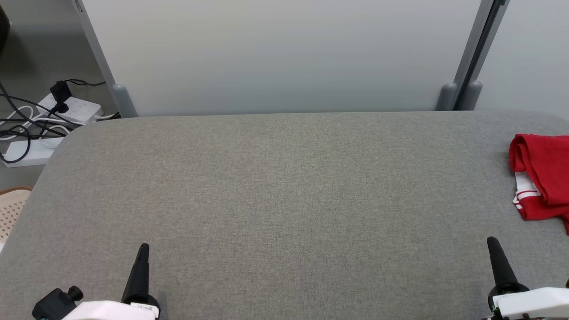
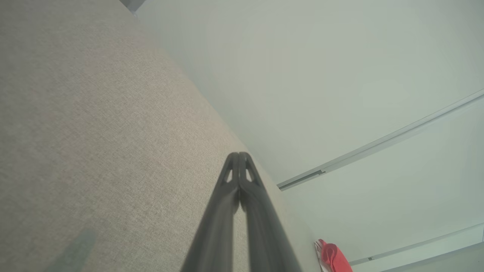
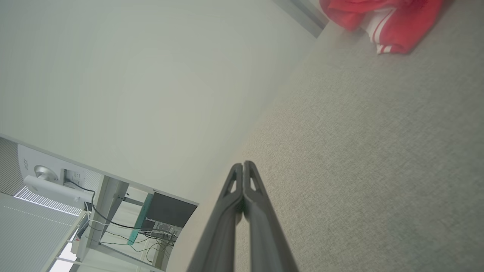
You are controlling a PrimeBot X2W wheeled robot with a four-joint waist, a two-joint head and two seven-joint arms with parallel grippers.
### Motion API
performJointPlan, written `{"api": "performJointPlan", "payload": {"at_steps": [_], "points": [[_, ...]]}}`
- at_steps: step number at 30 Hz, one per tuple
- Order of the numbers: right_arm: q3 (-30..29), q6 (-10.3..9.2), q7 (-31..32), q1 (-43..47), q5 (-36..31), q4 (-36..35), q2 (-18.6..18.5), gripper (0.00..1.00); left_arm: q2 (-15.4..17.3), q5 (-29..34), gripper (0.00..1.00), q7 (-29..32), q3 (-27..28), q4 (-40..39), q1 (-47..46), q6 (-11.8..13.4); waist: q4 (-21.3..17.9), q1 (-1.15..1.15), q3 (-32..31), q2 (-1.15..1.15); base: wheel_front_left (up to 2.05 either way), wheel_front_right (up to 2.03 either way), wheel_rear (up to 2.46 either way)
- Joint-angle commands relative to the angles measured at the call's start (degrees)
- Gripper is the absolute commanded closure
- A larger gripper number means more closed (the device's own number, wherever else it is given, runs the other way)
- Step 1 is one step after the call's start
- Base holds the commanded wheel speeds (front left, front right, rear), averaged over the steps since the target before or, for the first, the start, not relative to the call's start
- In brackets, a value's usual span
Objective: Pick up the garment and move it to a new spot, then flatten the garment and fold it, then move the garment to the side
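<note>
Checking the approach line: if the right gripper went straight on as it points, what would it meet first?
Likely nothing on the grey table: the right gripper points toward the pale partition panel beyond; the red garment lies off to its right. Depth unclear.

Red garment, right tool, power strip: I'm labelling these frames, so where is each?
Red garment (image 1: 544, 171): head view, on its bunched red cloth.
Right tool (image 1: 492, 242): head view, at its closed fingertips.
Power strip (image 1: 78, 109): head view, on its white top face.
</note>
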Motion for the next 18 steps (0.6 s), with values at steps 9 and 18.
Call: {"api": "performJointPlan", "payload": {"at_steps": [9,18], "points": [[-0.26,0.20,1.72,-3.95,6.37,-0.53,-0.28,1.00,0.33,-6.68,1.00,1.47,2.24,-0.54,-4.30,-0.89,-0.15,0.00,0.36,0.00,0.00,0.00,0.00],[-0.93,0.21,3.22,-4.82,12.00,0.06,-0.04,1.00,0.35,-12.68,1.00,2.96,2.95,0.14,-5.48,-1.14,-0.31,0.00,0.73,0.00,0.00,0.00,0.00]]}}
